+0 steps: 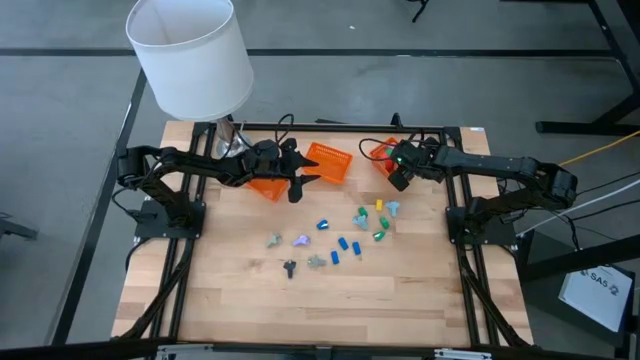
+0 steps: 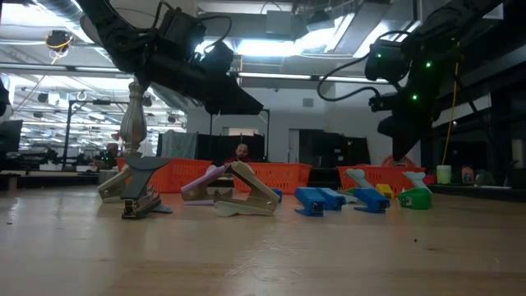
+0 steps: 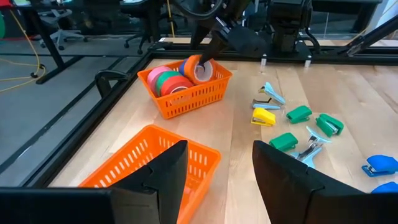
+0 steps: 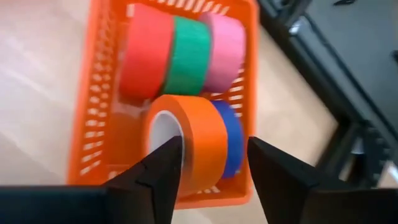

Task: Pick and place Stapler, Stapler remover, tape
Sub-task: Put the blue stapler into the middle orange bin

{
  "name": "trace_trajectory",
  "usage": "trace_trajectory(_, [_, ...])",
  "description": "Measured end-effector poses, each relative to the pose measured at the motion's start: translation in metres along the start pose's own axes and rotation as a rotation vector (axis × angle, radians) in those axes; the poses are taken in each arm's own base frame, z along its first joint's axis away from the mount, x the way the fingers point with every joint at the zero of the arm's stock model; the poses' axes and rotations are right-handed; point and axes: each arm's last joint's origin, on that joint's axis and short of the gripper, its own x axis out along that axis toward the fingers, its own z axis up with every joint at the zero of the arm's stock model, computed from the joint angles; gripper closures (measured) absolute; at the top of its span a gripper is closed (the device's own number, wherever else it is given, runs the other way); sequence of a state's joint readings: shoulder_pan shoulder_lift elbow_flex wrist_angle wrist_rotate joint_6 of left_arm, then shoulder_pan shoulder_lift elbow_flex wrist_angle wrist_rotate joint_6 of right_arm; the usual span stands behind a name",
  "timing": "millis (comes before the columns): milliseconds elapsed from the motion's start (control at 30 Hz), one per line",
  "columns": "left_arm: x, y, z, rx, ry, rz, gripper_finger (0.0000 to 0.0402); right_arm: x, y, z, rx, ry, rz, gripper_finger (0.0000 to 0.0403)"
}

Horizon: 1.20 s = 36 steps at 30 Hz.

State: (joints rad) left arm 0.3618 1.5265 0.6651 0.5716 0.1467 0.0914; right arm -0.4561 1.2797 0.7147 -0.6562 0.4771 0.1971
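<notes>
In the upper right of the high view the right gripper (image 1: pixel 398 178) hangs over the small orange plastic basket of tape rolls (image 1: pixel 380 153). Its own wrist view shows the two dark fingers (image 4: pixel 158 171) standing apart on either side of an orange roll of tape (image 4: pixel 193 146), not pinching it. The roll stands on edge inside the basket (image 4: pixel 93 118), touching a blue roll (image 4: pixel 231 143), with red (image 4: pixel 144 57), green (image 4: pixel 186 55) and pink (image 4: pixel 222 48) rolls in a row beyond.

The left gripper (image 1: pixel 298 183) waits in the upper middle of the high view, jaws apart and holding nothing, above two more orange baskets (image 1: pixel 328 163) (one looks empty in its wrist view).

The remaining work lies in the centre of the table (image 1: pixel 420 290): blue staplers (image 1: pixel 347 244), green staplers (image 3: pixel 298 114), a yellow one (image 3: pixel 263 117) and pale claw-shaped staple removers (image 2: pixel 246 191), all loose on the wood.

The main risk is at the withdrawal. The fingers sit close to the orange roll, so a slanted lift could catch it, tip it over the rim or drag the light basket along. A straight rise looks safest. Later picks among the crowded staplers could nudge neighbours out of reach.
</notes>
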Motion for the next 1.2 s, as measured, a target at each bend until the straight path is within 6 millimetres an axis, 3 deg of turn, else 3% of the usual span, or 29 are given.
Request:
trace_trajectory(300, [-0.001, 0.0, 0.001, -0.026, 0.002, -0.004, 0.0225, 0.0, 0.001, 0.0, -0.003, 0.007, 0.036, 0.0215])
trace_trajectory(533, [-0.015, -0.002, 0.019, -0.019, -0.063, -0.002, 0.0226, 0.0, 0.001, 0.0, -0.048, 0.006, 0.036, 0.0214])
trace_trajectory(767, [-0.049, -0.005, 0.036, 0.013, -0.012, -0.005, 0.0228, 0.0, 0.002, 0.0, -0.017, 0.005, 0.049, 0.0214])
trace_trajectory(900, [-0.076, -0.008, 0.051, 0.084, -0.079, -0.023, 0.0228, 0.0, 0.004, -0.003, -0.052, 0.047, 0.12, 0.0214])
trace_trajectory(1100, [-0.105, -0.012, 0.038, 0.08, -0.133, 0.05, 0.0228, 0.0, 0.007, -0.004, -0.094, 0.046, 0.202, 0.0214])
trace_trajectory(1200, [-0.115, -0.013, 0.03, 0.043, -0.146, 0.085, 0.0228, 0.003, 0.009, -0.014, -0.133, -0.006, 0.256, 0.0214])
